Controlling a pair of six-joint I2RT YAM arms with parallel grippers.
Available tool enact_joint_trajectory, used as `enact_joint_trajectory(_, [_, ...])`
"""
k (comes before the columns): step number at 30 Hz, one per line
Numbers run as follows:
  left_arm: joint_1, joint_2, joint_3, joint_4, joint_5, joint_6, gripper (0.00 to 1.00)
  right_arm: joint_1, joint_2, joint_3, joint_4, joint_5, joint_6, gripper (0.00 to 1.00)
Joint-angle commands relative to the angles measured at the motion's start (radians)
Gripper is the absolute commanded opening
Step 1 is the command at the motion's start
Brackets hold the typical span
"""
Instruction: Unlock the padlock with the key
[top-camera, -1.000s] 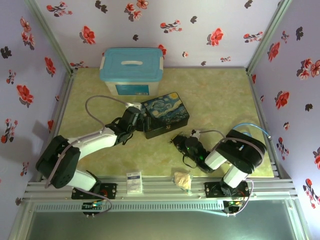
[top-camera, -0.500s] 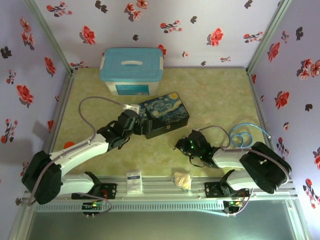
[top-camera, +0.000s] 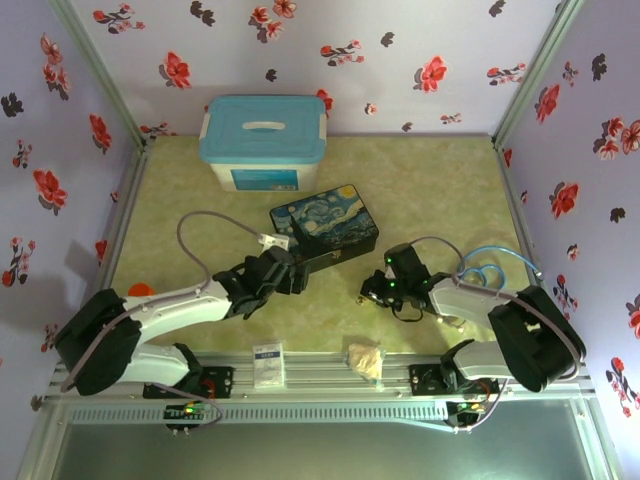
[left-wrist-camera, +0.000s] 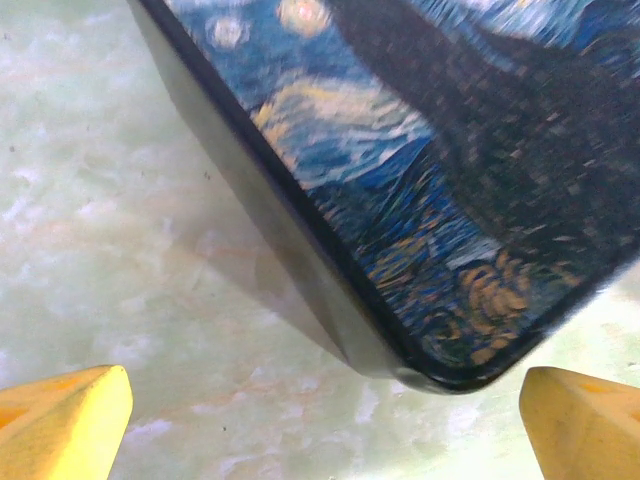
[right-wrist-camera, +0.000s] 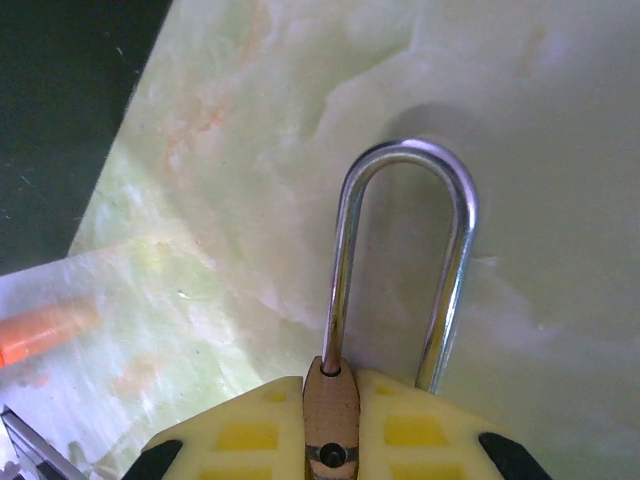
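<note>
Backing left gripper (top-camera: 293, 276) off box (top-camera: 325, 225), jaws wider

- Padlock (right-wrist-camera: 331, 392): small, with a narrow brass-coloured body and a long, thin silver U-shaped shackle.
- Its body is pinched in the right gripper (right-wrist-camera: 331, 445), and the shackle points away over the pale green table (right-wrist-camera: 540, 150), near the front edge and right of centre.
- The shackle's left leg enters the body; the end of the right leg is hidden.

Lilac walls (top-camera: 400, 60) with red and black flowers surround a pale green marbled table (top-camera: 440, 190), evenly lit.
</note>
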Motion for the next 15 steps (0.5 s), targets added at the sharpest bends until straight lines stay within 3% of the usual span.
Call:
enact_joint_trajectory(1, [-0.009,0.048,-0.01,0.086,-0.058,-0.049,1.0,-0.021,0.023,-0.02,-0.306,0.065,-0.092,0.15])
enact_joint_trajectory(12, [0.024,0.13,-0.017,0.152,-0.116,-0.066,1.0,-0.024,-0.005,0.108,-0.541,0.269,-0.216,0.39])
enact_joint_trajectory(15, [0.052,0.14,-0.021,0.161,-0.108,-0.062,1.0,-0.024,-0.005,0.14,-0.579,0.317,-0.244,0.39])
